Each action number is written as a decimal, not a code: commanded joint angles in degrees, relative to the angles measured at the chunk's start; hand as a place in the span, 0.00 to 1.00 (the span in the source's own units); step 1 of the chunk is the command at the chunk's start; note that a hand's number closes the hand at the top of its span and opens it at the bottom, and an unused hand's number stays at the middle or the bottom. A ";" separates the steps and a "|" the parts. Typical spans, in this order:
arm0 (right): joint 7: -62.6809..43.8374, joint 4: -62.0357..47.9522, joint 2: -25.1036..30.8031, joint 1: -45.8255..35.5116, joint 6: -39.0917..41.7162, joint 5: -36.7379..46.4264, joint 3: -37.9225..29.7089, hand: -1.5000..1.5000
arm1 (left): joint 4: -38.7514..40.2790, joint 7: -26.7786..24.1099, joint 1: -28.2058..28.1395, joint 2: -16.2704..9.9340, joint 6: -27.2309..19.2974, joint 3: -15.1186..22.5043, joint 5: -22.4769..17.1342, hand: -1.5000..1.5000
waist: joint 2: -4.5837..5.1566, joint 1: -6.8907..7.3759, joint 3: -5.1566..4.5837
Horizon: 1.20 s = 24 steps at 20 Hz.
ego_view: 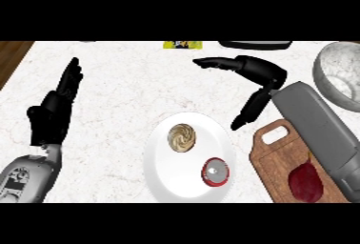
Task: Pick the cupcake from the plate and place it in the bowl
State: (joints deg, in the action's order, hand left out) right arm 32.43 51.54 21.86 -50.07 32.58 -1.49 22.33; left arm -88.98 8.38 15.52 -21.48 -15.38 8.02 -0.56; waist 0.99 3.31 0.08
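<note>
A cupcake [183, 138] with a beige swirl top stands on the upper part of a white plate [165, 178] at the counter's middle. A large grey speckled bowl [336, 71] sits at the right edge. My right hand [256, 70] hovers up and right of the plate, open and holding nothing. Its thumb reaches down toward the plate's right rim, and its fingers point left. It is apart from the cupcake. My left hand [55, 107] rests open at the left, fingers up.
A small red round container [216, 171] with a grey inside stands on the plate's lower right. A wooden cutting board [273, 157] lies to the right with a dark red vegetable [306, 182] on it. A yellow item [183, 44] and a dark object [255, 44] sit at the far edge.
</note>
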 commanded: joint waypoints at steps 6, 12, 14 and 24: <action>4.98 -6.08 -4.17 -9.74 1.45 14.51 10.71 0.00 | 0.37 1.23 0.30 0.36 -0.08 -1.77 0.29 0.50 | -0.53 -1.28 -0.07; 4.64 -6.94 -8.05 -11.83 4.20 18.21 15.48 0.00 | -0.50 0.68 -1.70 1.42 -0.63 -0.54 2.60 0.50 | -0.77 -1.93 -0.07; 5.87 -9.78 -8.75 -12.17 2.74 20.17 16.19 0.00 | -0.40 -3.99 -5.18 -0.83 3.21 -3.88 -1.08 0.50 | -0.68 -1.49 -0.11; -1.56 -9.28 -12.61 -11.05 1.72 29.27 19.71 0.00 | 1.67 1.43 0.40 3.59 -0.16 -2.47 4.35 0.50 | -0.90 -3.11 -0.08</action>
State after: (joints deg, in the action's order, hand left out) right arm 30.68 43.10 9.85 -60.73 31.55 25.09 42.54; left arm -89.55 9.04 13.61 -20.30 -14.22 4.80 1.73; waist 0.13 0.75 -0.01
